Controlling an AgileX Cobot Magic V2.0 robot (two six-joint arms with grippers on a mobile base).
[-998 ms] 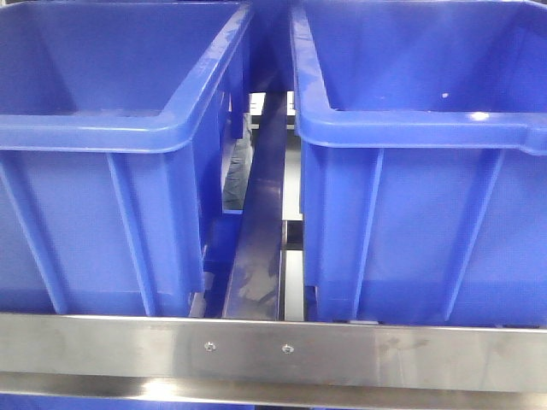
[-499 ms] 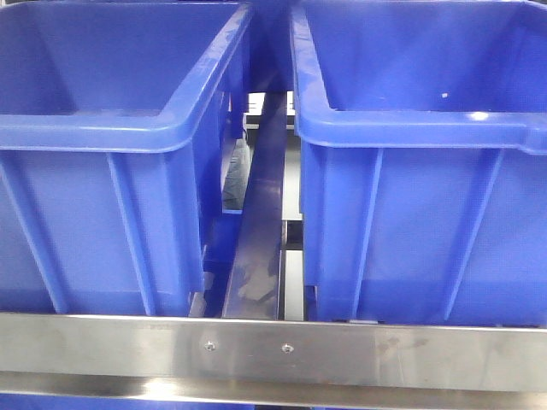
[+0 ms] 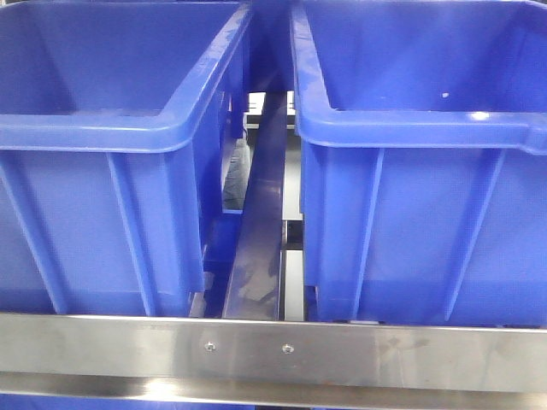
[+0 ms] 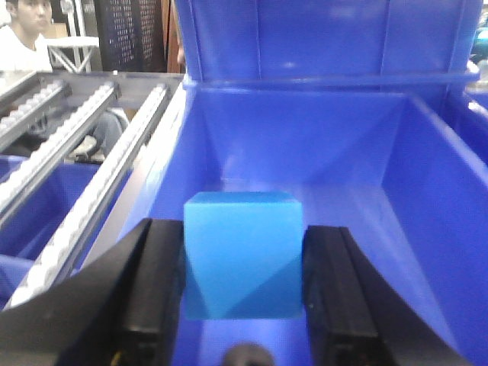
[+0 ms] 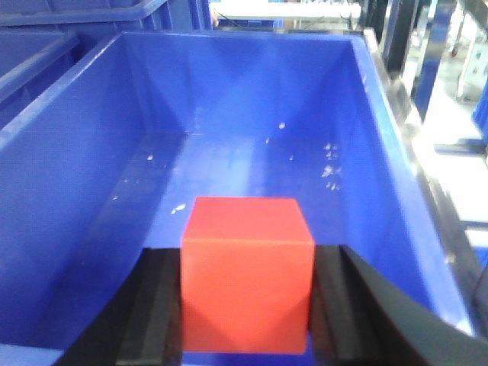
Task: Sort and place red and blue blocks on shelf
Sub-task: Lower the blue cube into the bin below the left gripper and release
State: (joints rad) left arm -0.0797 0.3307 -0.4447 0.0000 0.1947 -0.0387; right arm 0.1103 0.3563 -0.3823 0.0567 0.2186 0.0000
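Note:
My left gripper (image 4: 242,263) is shut on the blue block (image 4: 242,255), holding it over the inside of a large blue bin (image 4: 427,191). My right gripper (image 5: 247,293) is shut on the red block (image 5: 247,271), holding it above the floor of another large blue bin (image 5: 76,152). The shelf's brushed steel front rail (image 3: 385,350) with two small screws runs across the bottom of the front view. No gripper or block shows in the front view.
Two large blue bins (image 3: 94,162) (image 3: 427,171) stand side by side on the shelf with a narrow gap (image 3: 265,222) between them. Roller tracks (image 4: 91,191) run to the left of the left bin. A person (image 4: 27,34) sits at the far left.

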